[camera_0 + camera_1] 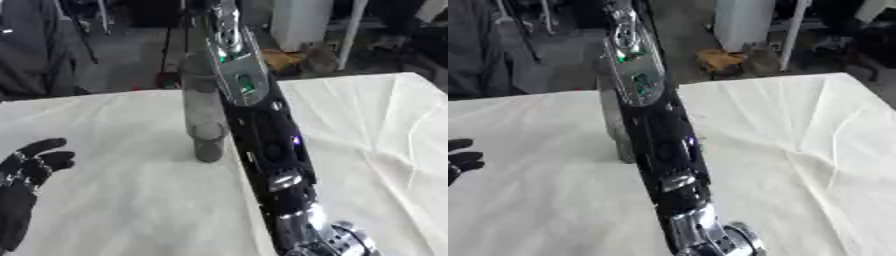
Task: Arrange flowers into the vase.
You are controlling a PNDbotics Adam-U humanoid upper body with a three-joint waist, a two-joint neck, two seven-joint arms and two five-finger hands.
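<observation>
The left hand rests low at the left edge, fingers relaxed, holding nothing. The right arm rises mid-frame, its hand out of view, partly hiding one grey vase standing on the white tablecloth.

Tall grey vase, upright on table

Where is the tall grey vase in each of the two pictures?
Left eye view: the vase stands near the middle, just left of the right arm, in plain sight.
Right eye view: the vase sits left of centre, mostly hidden behind that arm.
Shared landmark: the white tablecloth it stands on.
</observation>
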